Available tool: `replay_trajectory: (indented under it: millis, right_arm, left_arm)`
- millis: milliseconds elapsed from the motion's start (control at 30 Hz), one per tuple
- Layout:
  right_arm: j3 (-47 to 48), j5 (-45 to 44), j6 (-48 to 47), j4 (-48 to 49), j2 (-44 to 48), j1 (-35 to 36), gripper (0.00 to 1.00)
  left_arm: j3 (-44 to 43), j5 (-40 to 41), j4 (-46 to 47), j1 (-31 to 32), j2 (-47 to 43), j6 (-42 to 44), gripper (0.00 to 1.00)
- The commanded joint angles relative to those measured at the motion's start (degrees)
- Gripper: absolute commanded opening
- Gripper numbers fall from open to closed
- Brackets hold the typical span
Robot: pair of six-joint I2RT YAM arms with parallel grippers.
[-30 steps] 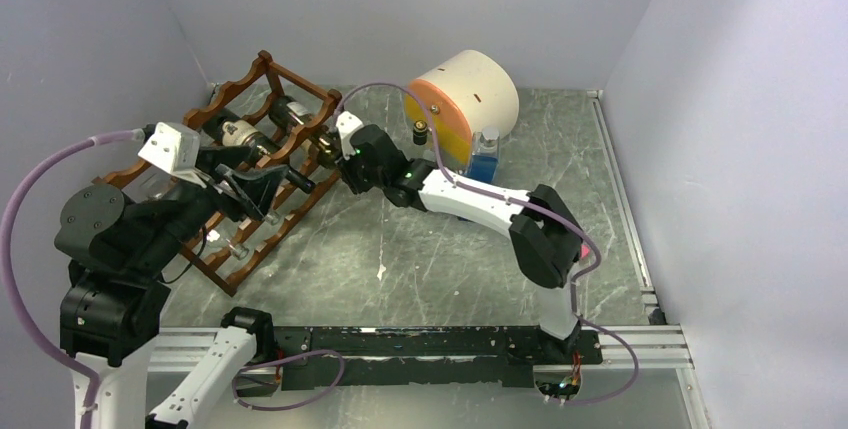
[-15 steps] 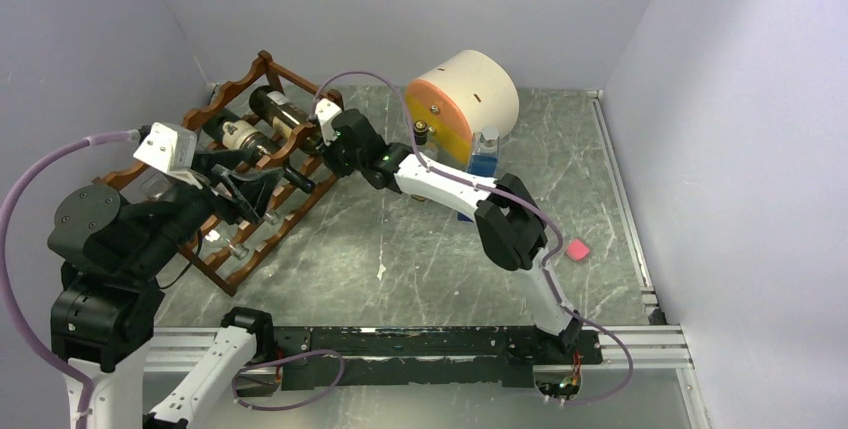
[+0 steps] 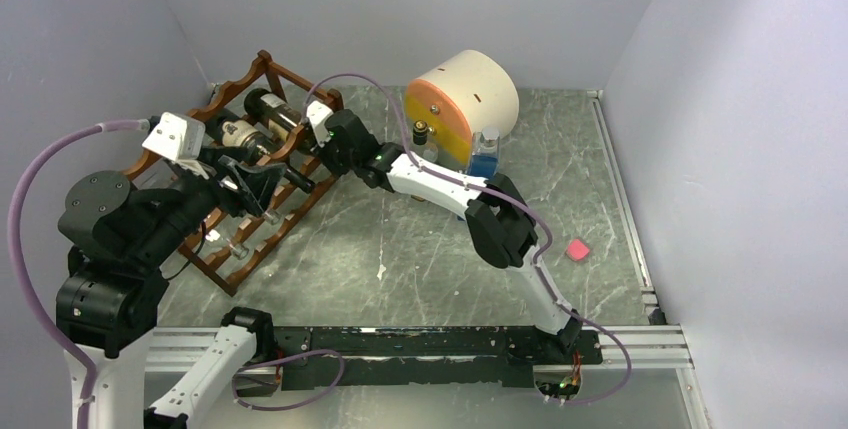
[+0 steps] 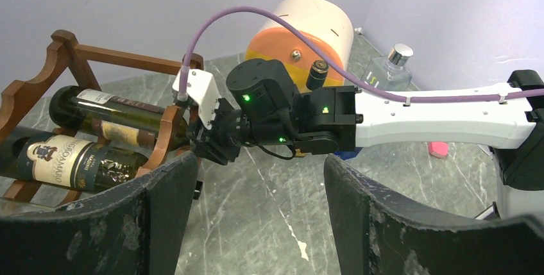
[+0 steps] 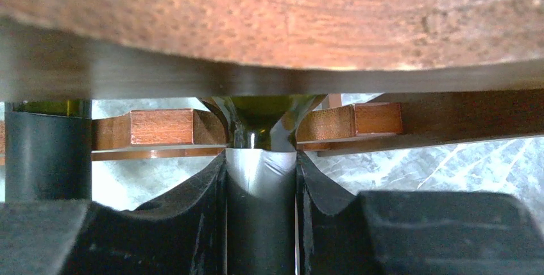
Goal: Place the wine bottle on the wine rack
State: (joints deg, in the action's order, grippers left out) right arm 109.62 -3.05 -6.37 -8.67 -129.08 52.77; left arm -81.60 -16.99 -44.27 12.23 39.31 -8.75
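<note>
The right pincer [image 5: 260, 174] is clamping tight on the neck of the wine bottle [image 4: 96, 115], which is lying, seemingly seated, across the top tier of the wine rack [image 4: 128, 59], so placing is finishing, calling next for letting go and backing straight out.

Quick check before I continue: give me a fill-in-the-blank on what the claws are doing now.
The right claw is shut on the ____ of the wine bottle.
The left claw is ____ and holds nothing.
The small block lying on the table is ____.
Missing: neck; open; pink.
</note>
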Motion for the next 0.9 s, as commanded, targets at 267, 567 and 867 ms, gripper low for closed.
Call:
replay_trajectory:
  millis: [267,567,867]
  right_arm:
    - [2.84,-3.43,-1.94,9.98,-1.88,0.46,0.39]
    - [1.03,-3.95,-0.84,13.76,-1.15,0.47,0.52]
    - [-3.00,-4.67,1.25,16.66,2.06,0.45,0.64]
  left_arm:
    - [-0.40,0.68,-0.44,0.34,-0.12,0.12,0.76]
    - [-0.58,0.86,-1.40,0.34,-0.33,0.23,0.76]
    - [-1.01,1.21,-2.01,0.30,-0.66,0.56,0.77]
